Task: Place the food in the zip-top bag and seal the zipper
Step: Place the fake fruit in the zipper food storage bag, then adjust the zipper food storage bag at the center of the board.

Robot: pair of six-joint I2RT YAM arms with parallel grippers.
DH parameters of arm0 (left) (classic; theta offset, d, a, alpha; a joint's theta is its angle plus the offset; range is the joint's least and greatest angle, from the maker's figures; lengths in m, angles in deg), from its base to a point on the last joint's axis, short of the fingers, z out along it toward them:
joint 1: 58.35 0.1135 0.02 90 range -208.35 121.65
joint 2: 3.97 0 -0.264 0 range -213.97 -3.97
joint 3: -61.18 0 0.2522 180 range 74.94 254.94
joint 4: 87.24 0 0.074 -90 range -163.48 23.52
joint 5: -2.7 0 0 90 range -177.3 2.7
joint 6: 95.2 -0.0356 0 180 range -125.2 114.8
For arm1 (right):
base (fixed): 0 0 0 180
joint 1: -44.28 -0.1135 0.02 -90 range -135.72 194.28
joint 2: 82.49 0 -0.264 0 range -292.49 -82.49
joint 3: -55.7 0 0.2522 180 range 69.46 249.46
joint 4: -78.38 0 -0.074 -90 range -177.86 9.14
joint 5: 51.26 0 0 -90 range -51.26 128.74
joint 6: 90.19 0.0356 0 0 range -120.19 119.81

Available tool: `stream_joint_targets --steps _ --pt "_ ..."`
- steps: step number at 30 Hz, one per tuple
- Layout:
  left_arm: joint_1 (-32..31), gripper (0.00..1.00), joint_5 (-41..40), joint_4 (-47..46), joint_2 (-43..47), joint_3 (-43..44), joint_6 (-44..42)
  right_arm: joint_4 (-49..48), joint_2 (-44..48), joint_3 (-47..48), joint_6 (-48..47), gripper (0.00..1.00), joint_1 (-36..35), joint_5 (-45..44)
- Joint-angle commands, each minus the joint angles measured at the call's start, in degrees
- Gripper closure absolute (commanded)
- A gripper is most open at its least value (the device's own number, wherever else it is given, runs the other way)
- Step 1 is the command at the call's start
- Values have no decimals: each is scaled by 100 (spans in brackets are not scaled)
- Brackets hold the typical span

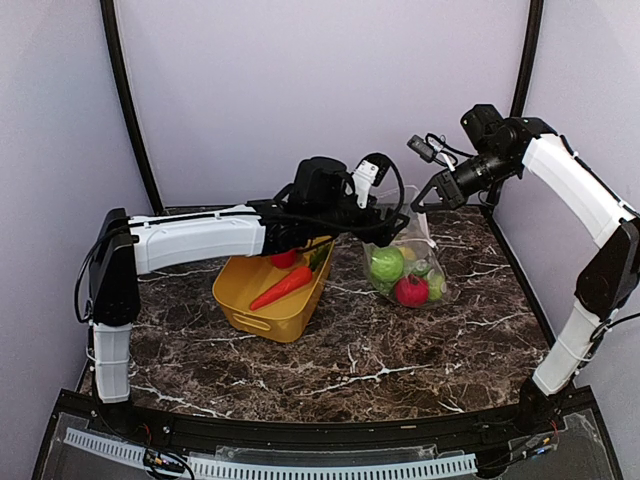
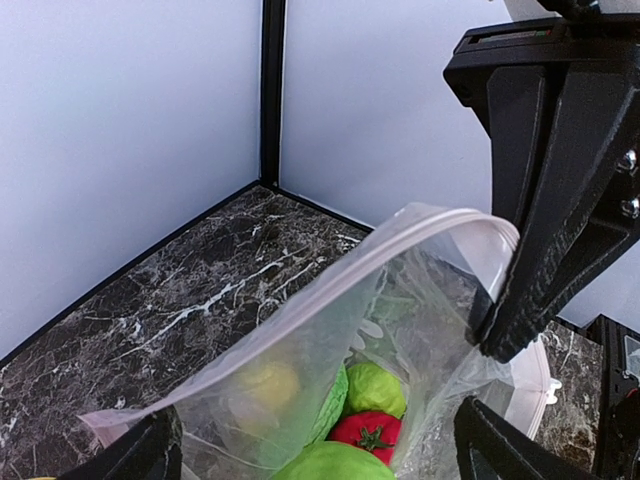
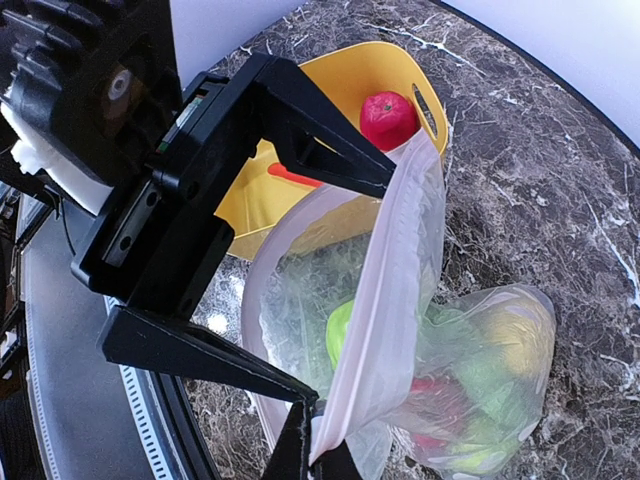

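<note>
The clear zip-top bag (image 1: 405,268) stands on the marble table with its mouth held up and wide. Inside lie food pieces: a red tomato (image 2: 372,432), green fruit (image 2: 375,388) and a yellow lemon (image 2: 262,385). My right gripper (image 3: 322,452) is shut on the zipper (image 3: 385,300) at one end of the mouth. My left gripper (image 3: 350,290) hangs open over the mouth, its fingers (image 3: 300,120) spread inside the rim. More food sits in the yellow tub (image 1: 262,312): an orange carrot (image 1: 282,287) and a red tomato (image 3: 388,118).
The tub stands just left of the bag, almost touching it. Pale walls with black corner posts (image 2: 271,90) close off the back and sides. Both arm bases sit on the black frame (image 1: 320,435) at the near edge.
</note>
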Motion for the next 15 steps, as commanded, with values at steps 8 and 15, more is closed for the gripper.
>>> stream_joint_targets --steps 8,15 --pt "-24 9 -1032 241 1379 -560 -202 -92 64 -13 -54 100 -29 -51" --pt "1 32 -1547 1442 1435 -748 1910 -105 78 -13 -62 100 -29 -89"
